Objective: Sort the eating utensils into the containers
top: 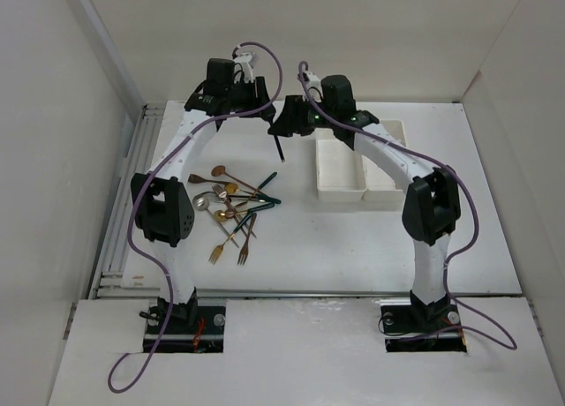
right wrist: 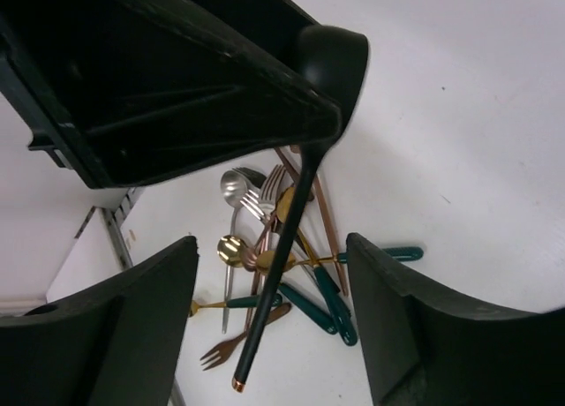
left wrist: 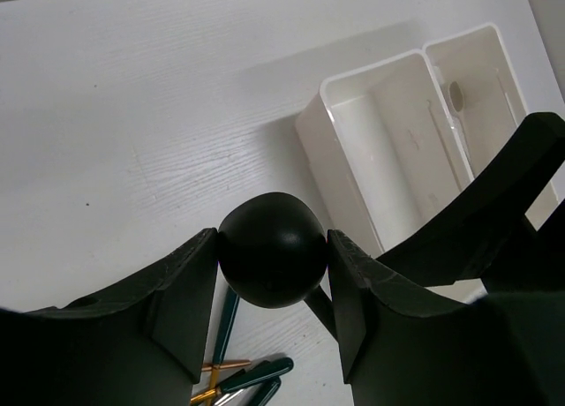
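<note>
Your left hand is clamped on the bowl of a black spoon, its handle hanging above the white desk; right hand fingers apart; other forks and spoons heaped left of the white bins; white walls on three sides.

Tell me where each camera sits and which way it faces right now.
Top external: fixed above and behind the bases, looking down on the table, the utensil pile and the white bins; left arm and right arm show.
Left wrist: on the left arm, facing the white bins past the left tool, shut on a black spoon; its fingers show.
Right wrist: on the right arm, facing the utensil pile past the open right tool.
Shared: both wrist views show the left tool holding the black spoon.
</note>
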`<state>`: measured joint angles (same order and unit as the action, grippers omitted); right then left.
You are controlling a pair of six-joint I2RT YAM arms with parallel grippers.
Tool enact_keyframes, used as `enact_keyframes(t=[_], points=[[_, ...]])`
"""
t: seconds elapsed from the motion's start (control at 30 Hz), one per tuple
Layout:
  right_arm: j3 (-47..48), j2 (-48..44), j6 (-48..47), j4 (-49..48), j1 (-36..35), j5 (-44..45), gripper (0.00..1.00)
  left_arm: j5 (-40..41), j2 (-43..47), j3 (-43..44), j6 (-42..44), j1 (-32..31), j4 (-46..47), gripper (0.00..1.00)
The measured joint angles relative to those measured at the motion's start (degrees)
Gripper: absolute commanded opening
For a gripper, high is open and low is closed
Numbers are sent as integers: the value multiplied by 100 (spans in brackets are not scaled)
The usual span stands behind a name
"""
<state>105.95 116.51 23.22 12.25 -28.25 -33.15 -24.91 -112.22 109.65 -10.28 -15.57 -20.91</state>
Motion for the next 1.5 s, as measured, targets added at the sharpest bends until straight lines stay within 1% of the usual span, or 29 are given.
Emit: enact_keyframes(t=[0.03, 0.07, 0.1, 0.2, 0.27, 0.3, 0.37, 0.4, 0.43, 0.5, 0.53, 0.57, 0.6, 0.67, 0.7, 0.77, 0.83, 0.93, 1.0, 1.07, 1.1, 1.2, 1.3, 1.33, 1.4, 1.43, 1.47, 1.5], points=[[0, 0, 37, -48, -7, -33, 68, -7, 0, 0, -13, -11, 0, 0], [-11, 0, 81, -109, -13, -48, 63, -15, 2, 0, -26, -20, 4, 0], [-50, 0, 125, -205, -24, -66, 60, -17, 2, 0, -42, -24, 7, 0], [-170, 26, 313, -404, -33, -136, 58, -17, 0, 0, -101, -83, 4, 0], [-188, 98, 411, -448, -33, -175, 52, -15, 2, 0, -138, -90, 7, 0], [-188, 144, 455, -501, -33, -186, 43, -13, 2, 0, -149, -94, 11, 0], [-190, 238, 529, -544, -33, -192, 31, -11, 2, 0, -188, -109, 9, 0], [-195, 282, 570, -546, -33, -190, 21, -11, 2, 0, -203, -111, 11, 0], [-201, 313, 605, -551, -33, -188, 0, -11, 2, 0, -212, -116, 9, 0], [-306, 317, 691, -555, -4, -57, 0, -26, 24, -11, -223, -118, -22, 0], [-330, 319, 719, -605, 13, -76, 0, -24, 28, -17, -227, -120, -13, 29], [-350, 313, 726, -634, 7, -59, 0, -20, 28, -22, -229, -120, 7, 48], [-365, 308, 743, -645, 0, -35, 0, 2, 28, -35, -214, -120, 11, 61], [-461, 267, 752, -706, 7, 48, 0, 11, 35, -42, -208, -120, 15, 83], [-562, 208, 752, -719, 13, 122, 0, 28, 35, -44, -219, -120, 9, 100], [-815, 17, 743, -708, 46, 345, 0, 122, 35, -46, -216, -94, -7, 100], [-1095, -323, 599, -450, 149, 763, 0, 256, 35, -46, -199, -70, -15, 100], [-1215, -920, 162, 245, 444, 2026, 0, 769, 59, -57, -109, 35, -125, 100], [-1228, -1303, -192, 603, 636, 3185, 0, 1294, 186, -236, 9, 149, -175, 100], [-1274, -1613, -511, 925, 837, 4094, 0, 1786, 372, -485, 144, 256, -249, 100], [-1342, -1731, -638, 1051, 931, 4444, 0, 2109, 463, -621, 238, 299, -275, 100], [-1672, -1858, -885, 1331, 1137, 5219, 0, 2573, 901, -1281, 365, 490, -315, 100], [-2013, -1696, -1043, 1650, 1287, 5663, 0, 2734, 1309, -1976, 426, 671, -339, 100], [-2076, -1611, -1075, 1735, 1342, 5720, 2, 2734, 1443, -2218, 422, 748, -339, 100], [-2124, -1421, -1128, 1829, 1427, 5759, 9, 2723, 1652, -2597, 413, 920, -417, 100], [-2127, -1325, -1152, 1853, 1464, 5772, 10, 2710, 1735, -2761, 409, 1010, -413, 100], [-2127, -1207, -1189, 1867, 1508, 5790, 20, 2710, 1818, -2914, 404, 1084, -424, 100], [-2127, -1169, -1182, 1875, 1523, 5805, 23, 2717, 1899, -3047, 404, 1158, -452, 100]])
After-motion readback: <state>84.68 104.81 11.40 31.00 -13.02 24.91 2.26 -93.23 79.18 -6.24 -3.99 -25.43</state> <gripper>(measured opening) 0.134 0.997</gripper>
